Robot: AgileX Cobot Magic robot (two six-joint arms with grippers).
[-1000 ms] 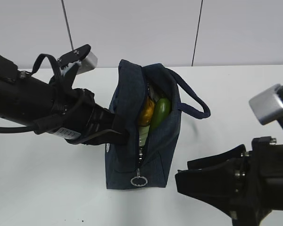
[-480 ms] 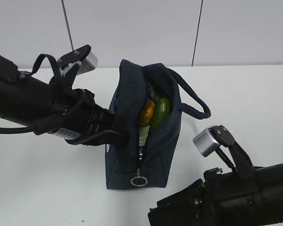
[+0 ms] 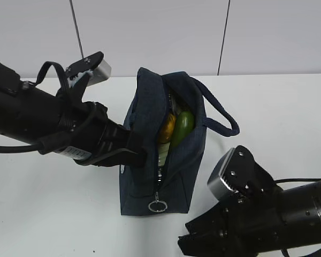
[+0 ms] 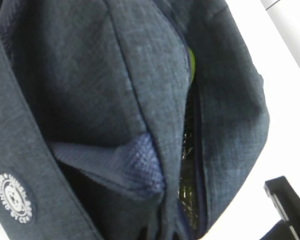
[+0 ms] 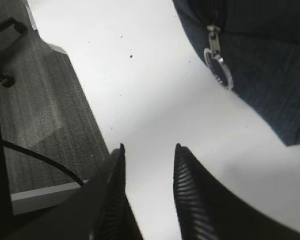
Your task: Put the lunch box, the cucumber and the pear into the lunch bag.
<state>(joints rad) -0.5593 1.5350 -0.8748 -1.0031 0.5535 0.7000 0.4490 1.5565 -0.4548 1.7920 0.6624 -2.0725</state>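
Your lunch bag [image 3: 163, 155] stands upright mid-frame on the table [image 3: 267, 107], zipper open; pear [image 3: 166, 128] and cucumber [image 3: 181, 127] show inside. Left gripper [image 3: 135, 152] pinches the bag's left side. Right gripper [image 5: 147, 165], lower right, jaws spread, empty.

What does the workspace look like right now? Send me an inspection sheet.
Surface: white table, a few dark specks.
Lunch bag: upright, zipper open, ring pull at the low end.
Pear: inside the bag.
Cucumber: inside, beside the pear.
Lunch box: pale edge shows low in the opening.
Clutter: nothing seen.
Left gripper: against the bag's side; fingers not readable.
Right gripper: open, empty, near the ring pull.
Cables: black cable along the left arm.
Surroundings: white panelled wall.
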